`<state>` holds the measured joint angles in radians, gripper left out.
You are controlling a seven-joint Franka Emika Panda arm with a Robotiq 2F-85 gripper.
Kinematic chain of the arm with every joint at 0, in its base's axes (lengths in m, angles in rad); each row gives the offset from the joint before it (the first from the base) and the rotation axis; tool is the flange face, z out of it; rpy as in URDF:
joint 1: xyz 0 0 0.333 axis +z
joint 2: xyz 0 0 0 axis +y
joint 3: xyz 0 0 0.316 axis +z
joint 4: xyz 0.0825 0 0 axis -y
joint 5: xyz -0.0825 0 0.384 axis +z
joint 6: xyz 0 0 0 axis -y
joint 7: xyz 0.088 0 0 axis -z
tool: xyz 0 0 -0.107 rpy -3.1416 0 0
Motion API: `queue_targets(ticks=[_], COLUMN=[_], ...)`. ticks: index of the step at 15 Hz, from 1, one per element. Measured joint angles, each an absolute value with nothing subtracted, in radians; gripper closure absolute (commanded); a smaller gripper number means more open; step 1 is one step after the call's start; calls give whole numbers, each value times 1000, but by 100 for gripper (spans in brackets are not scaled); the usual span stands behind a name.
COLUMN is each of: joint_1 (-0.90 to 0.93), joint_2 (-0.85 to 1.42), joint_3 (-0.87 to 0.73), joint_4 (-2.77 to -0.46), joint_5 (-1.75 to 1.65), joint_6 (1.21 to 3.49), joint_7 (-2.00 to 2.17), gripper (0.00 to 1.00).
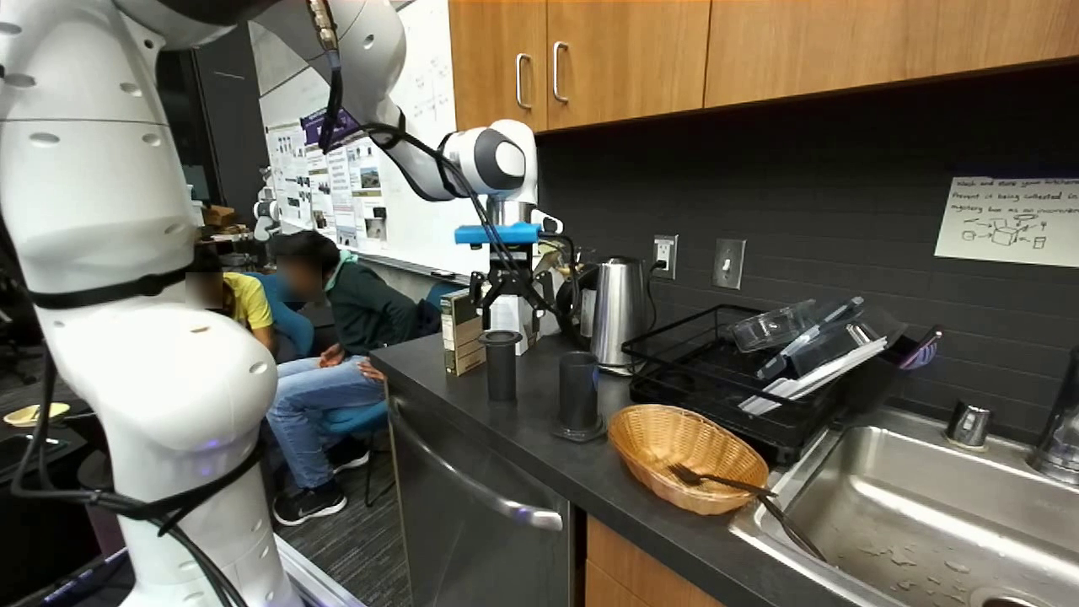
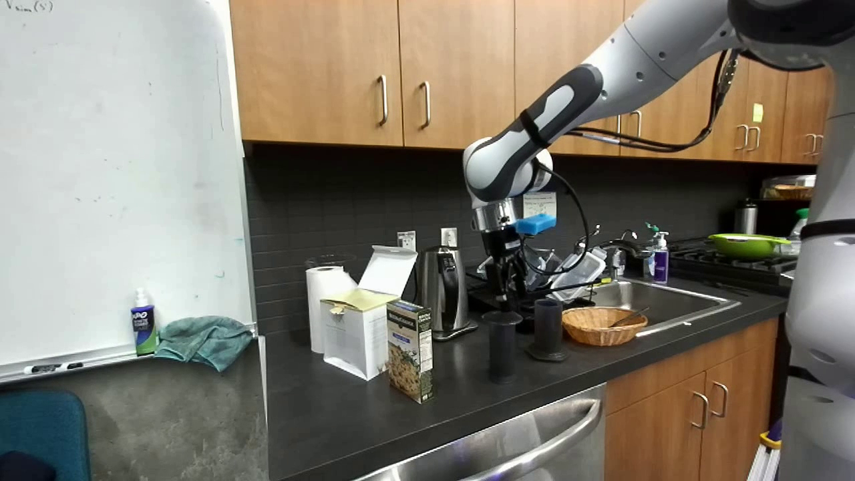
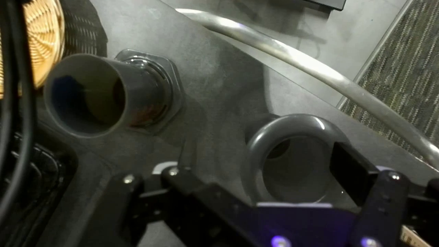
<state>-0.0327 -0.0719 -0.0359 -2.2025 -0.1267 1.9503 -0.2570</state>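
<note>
My gripper [image 1: 512, 310] is open and points down, just above a dark grey flanged cylinder [image 1: 501, 371] standing upright on the counter. In the wrist view, the cylinder's round open rim [image 3: 295, 125] lies between the spread fingers, the right finger pad overlapping its edge. I cannot tell whether they touch. The cylinder also shows in an exterior view [image 2: 502, 351] below the fingertips. A second dark translucent cylinder [image 1: 578, 392] with a wide base flange stands beside it; it also shows in the wrist view [image 3: 147, 92], its open end up.
A wicker basket [image 1: 636, 443] with a dark fork [image 1: 725, 482] stands near the sink [image 1: 860, 506]. Behind are a steel kettle [image 1: 618, 312] and a black dish rack [image 1: 674, 337]. A food box [image 2: 410, 351] and an open white box [image 2: 357, 334] stand nearby.
</note>
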Motion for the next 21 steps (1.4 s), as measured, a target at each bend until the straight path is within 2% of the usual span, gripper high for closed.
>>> queue_targets(ticks=[8, 21], joint_1=[-33, -47], joint_2=[-15, 24], joint_3=[-36, -39], joint_4=[-2112, -2125], joint_5=[-128, -128], joint_6=[1930, 1915], joint_7=[-258, -258], gripper=[0, 0])
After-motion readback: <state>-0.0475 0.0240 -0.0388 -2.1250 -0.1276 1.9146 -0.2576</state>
